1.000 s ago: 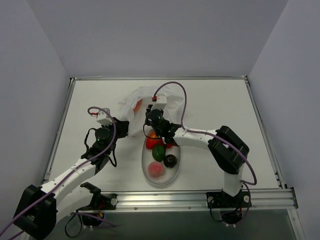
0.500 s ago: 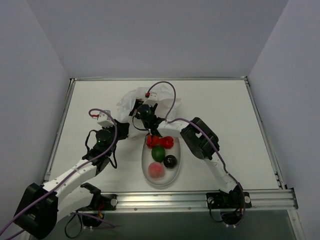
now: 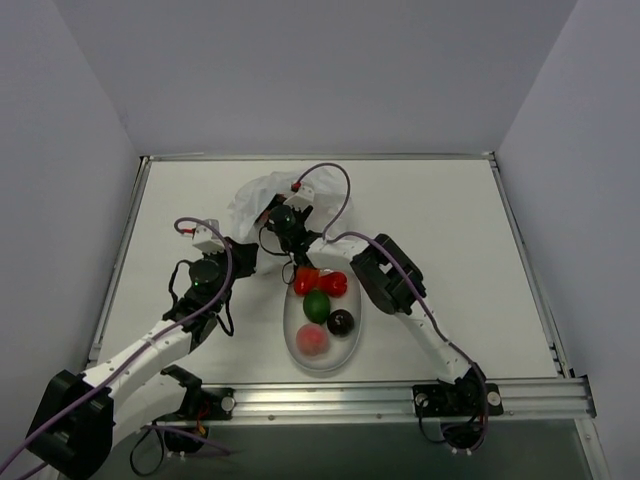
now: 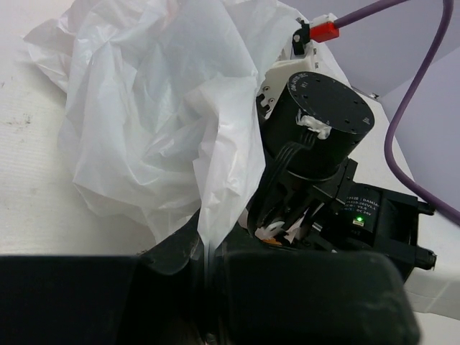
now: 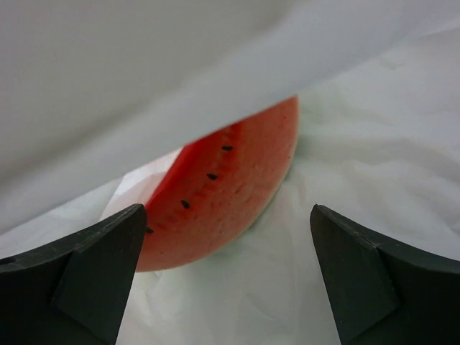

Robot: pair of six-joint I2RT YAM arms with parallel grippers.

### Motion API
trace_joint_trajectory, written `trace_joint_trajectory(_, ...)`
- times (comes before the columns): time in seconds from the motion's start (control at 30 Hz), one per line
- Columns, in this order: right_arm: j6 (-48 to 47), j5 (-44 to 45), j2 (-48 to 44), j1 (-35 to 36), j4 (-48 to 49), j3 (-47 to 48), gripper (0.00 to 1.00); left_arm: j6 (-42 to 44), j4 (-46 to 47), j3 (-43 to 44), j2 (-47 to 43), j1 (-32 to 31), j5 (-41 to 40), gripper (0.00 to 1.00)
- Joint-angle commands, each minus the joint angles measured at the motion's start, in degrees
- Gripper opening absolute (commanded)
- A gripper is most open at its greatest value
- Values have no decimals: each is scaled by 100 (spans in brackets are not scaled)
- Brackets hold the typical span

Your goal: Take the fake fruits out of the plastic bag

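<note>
Just ahead of the right gripper's (image 5: 226,237) spread jaws lies the watermelon slice (image 5: 223,194).

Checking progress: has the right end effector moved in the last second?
Yes. The right end effector left the far end of the plate, moving away and leftward into the plastic bag.

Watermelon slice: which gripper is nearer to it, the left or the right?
Right. The right gripper is inside the bag, open, facing the watermelon slice. The left gripper pinches the bag's edge, outside.
</note>
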Motion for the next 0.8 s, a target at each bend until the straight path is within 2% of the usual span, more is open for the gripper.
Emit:
trace_joint_trajectory(0.0,398,-21,-200,-38,854,-156,92,40,259,79,-58,5,-42,2)
trace_joint_trajectory(0.1,460,119,-315,-55,953,-343,93,31,259,79,-40,5,-33,2)
trace_joint_trajectory(0.33,231,646,614,-73,-793,1378,100,31,277,61,-57,13,-50,2)
trace_joint_trajectory(0.43,187,823,818,-73,-753,1582,100,31,259,61,-84,13,-77,3)
trace_joint_trajectory(0.57,143,911,1257,-108,-1174,2188,100,22,259,70,-31,14,-77,2)
trace_joint_trajectory(0.7,222,823,1434,-143,-1341,2383,85,22,251,70,-22,22,-120,2)
trace_joint_trajectory(0.73,214,779,1434,-152,-1298,2356,78,22,233,61,-22,22,-129,2)
trace_joint_trajectory(0.77,196,753,1425,-178,-1245,2313,64,22,216,70,-22,22,-147,2)
